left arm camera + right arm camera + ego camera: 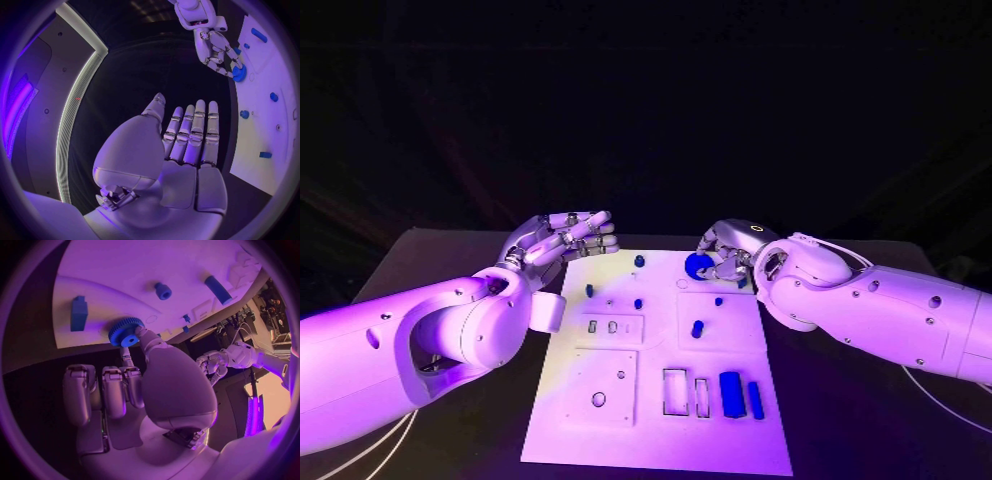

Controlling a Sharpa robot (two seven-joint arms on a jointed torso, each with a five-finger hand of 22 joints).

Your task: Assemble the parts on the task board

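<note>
Blue gear (698, 265) pinched by right robot hand (727, 258) (board's far edge); left robot hand (567, 240) empty.

Robotics lab or demo booth: black table (444, 255), dark backdrop, white task board (661, 440), lit panel strips (78, 95), cabling (240, 320).

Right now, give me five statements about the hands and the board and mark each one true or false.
1. The right hand holds a blue gear at the far edge of the task board. True.
2. The left hand grips a blue part. False: it holds nothing, its fingers stretched out straight.
3. Two long blue blocks lie near the board's near right corner. True.
4. The gear lies flat in the middle of the board. False: it is at the far edge, in the right hand's fingers.
5. The left hand rests on the board. False: it is beside the board's far left corner.
</note>
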